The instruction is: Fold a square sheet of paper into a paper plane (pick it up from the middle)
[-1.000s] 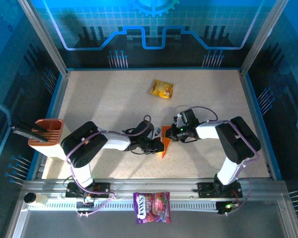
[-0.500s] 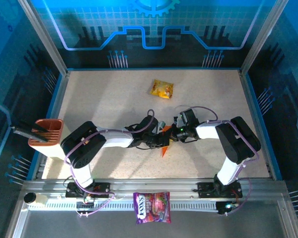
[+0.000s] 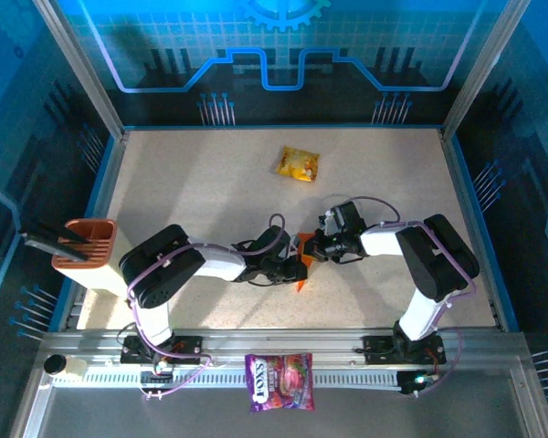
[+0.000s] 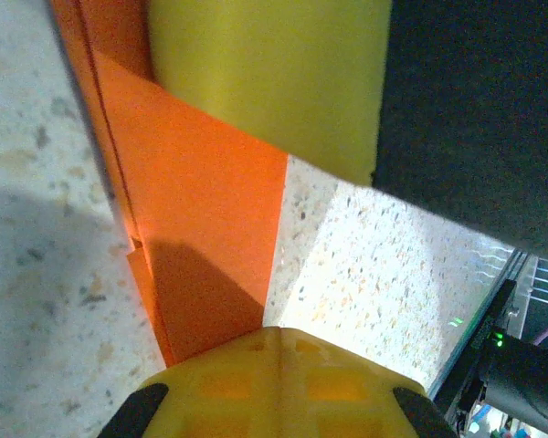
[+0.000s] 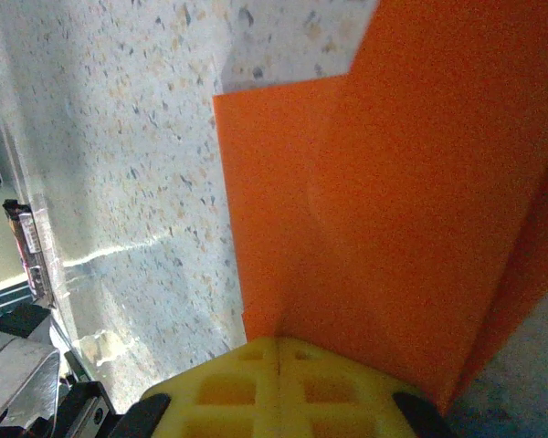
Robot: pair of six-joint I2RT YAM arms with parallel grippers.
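The orange sheet of paper [image 3: 300, 282], part-folded along a crease, lies well to the near side of the yellow snack packet [image 3: 297, 164]. It is pressed onto the table from two sides. The left gripper [image 3: 296, 267] is pressing on its left part and the right gripper [image 3: 314, 251] on its right part (both wrist views show yellow pads [image 5: 329, 392] pressed together with paper running underneath). Bare table [image 3: 192, 182] lies open left, right and up toward the packet, its edges well apart from the sheet. There is one sheet, one packet, one purple bag [image 3: 279, 381] past the table's near edge, and one brown holder [image 3: 84, 245] far left of the packet.
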